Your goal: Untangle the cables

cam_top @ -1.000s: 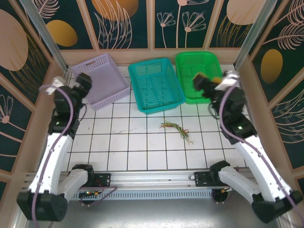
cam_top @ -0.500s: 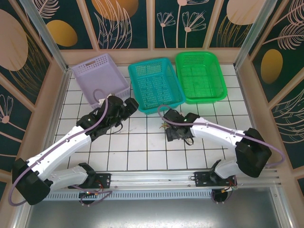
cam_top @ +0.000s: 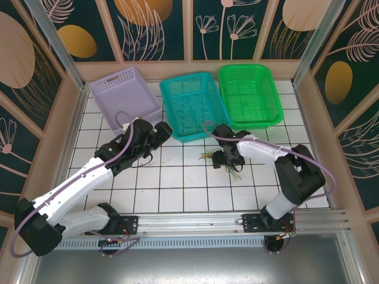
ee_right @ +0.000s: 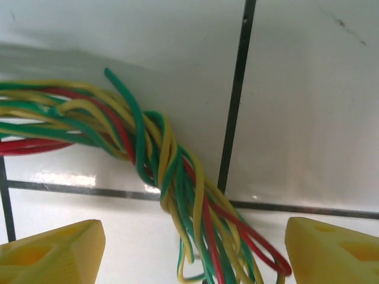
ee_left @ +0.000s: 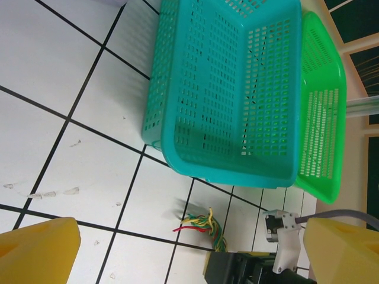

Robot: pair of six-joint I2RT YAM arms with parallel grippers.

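Top external view is showing the left pincer (cam_top: 162, 131) hanging wide open just left of the teal basket (cam_top: 195, 106). In front of that basket the cables (cam_top: 206, 156) are lying bundled on the tabletop (cam_top: 148, 189), with the right pincer (cam_top: 228, 160) straddling them, its jaws spread apart.

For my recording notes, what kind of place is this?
Probably a robot lab workcell: a walled, white tiled table, two arms bolted at its near edge, and three plastic baskets.

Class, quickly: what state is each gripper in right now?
Left gripper: open, holding nothing.
Right gripper: open, astride the cables, not gripping.
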